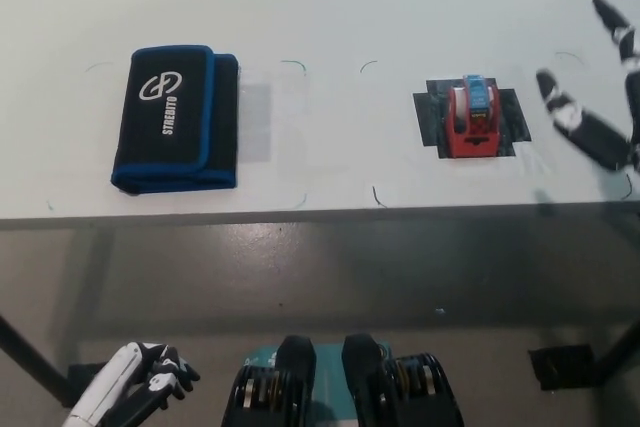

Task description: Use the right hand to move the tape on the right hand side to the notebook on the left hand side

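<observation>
Your black right hand (598, 97) hangs at 3 o'clock, fingers spread wide and empty, high and well to the right of the red tape dispenser (471, 119) on its black patch. The black blue-edged notebook (176, 119) waits at 9 o'clock. The white left hand (135, 394) rests low.

red tape dispenser (472, 120), black blue-trimmed notebook (176, 118), white table (330, 7)

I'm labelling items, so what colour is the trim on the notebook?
Blue trim on the black notebook, seen best in the head view.
</observation>
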### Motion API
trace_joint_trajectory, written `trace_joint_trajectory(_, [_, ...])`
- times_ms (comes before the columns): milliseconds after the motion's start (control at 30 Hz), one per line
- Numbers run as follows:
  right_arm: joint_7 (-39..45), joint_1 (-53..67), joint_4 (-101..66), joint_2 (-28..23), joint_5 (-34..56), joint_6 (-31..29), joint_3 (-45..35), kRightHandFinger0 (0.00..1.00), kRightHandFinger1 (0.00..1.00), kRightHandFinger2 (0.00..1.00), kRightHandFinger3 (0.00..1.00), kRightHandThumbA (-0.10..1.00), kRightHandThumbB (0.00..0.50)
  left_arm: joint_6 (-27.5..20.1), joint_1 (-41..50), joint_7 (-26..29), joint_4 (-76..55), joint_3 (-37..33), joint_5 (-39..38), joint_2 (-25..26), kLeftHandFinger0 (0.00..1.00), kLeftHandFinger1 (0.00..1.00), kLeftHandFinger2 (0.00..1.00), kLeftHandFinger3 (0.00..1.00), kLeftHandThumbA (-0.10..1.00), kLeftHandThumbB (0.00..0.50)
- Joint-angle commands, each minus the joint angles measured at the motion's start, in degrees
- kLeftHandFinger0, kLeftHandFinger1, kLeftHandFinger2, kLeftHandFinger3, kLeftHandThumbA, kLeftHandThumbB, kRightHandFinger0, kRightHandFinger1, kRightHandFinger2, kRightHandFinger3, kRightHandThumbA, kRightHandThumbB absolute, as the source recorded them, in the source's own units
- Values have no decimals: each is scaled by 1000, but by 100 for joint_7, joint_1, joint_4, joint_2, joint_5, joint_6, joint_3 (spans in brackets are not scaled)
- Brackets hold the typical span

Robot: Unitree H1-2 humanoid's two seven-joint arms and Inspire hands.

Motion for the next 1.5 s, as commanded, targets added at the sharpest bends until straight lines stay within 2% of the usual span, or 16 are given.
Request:
trace_joint_trajectory(0, [-19, -657, 342, -268, -94, 286, -114, 1000, 1000, 1000, 1000, 691, 500, -146, -105, -36, -62, 78, 9, 39, 351, 394, 481, 594, 736, 139])
trace_joint_trajectory(233, [-128, -1143, 1383, -140, 542, 65, -437, 1000, 1000, 1000, 1000, 645, 500, -248, -176, -82, 17, 36, 5, 46, 352, 391, 475, 586, 746, 150])
trace_joint_trajectory(467, [33, -1465, 2267, 478, 1856, -154, -1122, 1000, 1000, 1000, 1000, 560, 500, -126, -93, -77, -24, -9, 62, 10, 360, 400, 491, 597, 751, 164])
trace_joint_trajectory(533, [-101, -1579, 2420, 659, 1959, -36, -1276, 1000, 1000, 1000, 1000, 650, 500, -123, -121, -90, -3, -6, 43, 7, 358, 395, 486, 596, 745, 161])
trace_joint_trajectory(600, [-113, -1699, 2588, 802, 2208, 45, -1481, 1000, 1000, 1000, 1000, 672, 500, -147, -123, -93, 6, -6, 39, 8, 373, 402, 495, 598, 728, 151])
trace_joint_trajectory(700, [-38, -1892, 2753, 1012, 2819, 361, -1908, 1000, 1000, 1000, 1000, 626, 491, -111, -118, -90, -16, 0, 31, -3, 368, 399, 493, 599, 710, 144])
trace_joint_trajectory(733, [-24, -1906, 2736, 1035, 2847, 418, -1938, 1000, 1000, 1000, 1000, 644, 461, -62, -117, -93, -28, -4, 50, 2, 370, 399, 493, 603, 718, 155])
trace_joint_trajectory(767, [-8, -1931, 2751, 1050, 2865, 471, -1957, 1000, 1000, 1000, 1000, 719, 458, -81, -120, -91, -18, -7, 60, 5, 367, 395, 490, 608, 723, 147])
trace_joint_trajectory(800, [2, -1943, 2762, 1057, 2866, 488, -1971, 1000, 1000, 1000, 1000, 722, 458, -97, -121, -89, -12, -7, 60, 6, 365, 393, 489, 608, 722, 148])
trace_joint_trajectory(867, [-11, -1984, 2900, 1151, 3072, 515, -2123, 1000, 1000, 1000, 1000, 741, 495, -113, -116, -95, 6, -7, 45, 7, 355, 389, 486, 603, 711, 144])
trace_joint_trajectory(967, [-80, -2002, 2958, 1255, 3199, 643, -2232, 1000, 1000, 1000, 1000, 718, 500, -133, -120, -88, 13, -12, 65, 9, 350, 390, 487, 599, 715, 147])
trace_joint_trajectory(1100, [-41, -1929, 3108, 1302, 3262, 570, -2160, 1000, 1000, 1000, 1000, 746, 500, -119, -132, -96, -3, -12, 56, 1, 351, 396, 498, 605, 719, 142])
trace_joint_trajectory(1167, [-30, -1894, 3136, 1300, 3310, 533, -2128, 1000, 1000, 1000, 1000, 754, 484, -88, -136, -94, -11, -5, 45, -12, 355, 397, 494, 600, 716, 148])
trace_joint_trajectory(1333, [-100, -1873, 3359, 1281, 3419, 448, -2140, 1000, 1000, 1000, 1000, 754, 500, -117, -151, -83, -13, 4, 69, 5, 365, 398, 490, 594, 716, 143])
trace_joint_trajectory(1467, [-133, -1846, 3531, 1206, 3355, 366, -2068, 1000, 1000, 1000, 1000, 808, 487, -151, -181, -84, 4, -2, 85, 12, 370, 402, 497, 601, 726, 143])
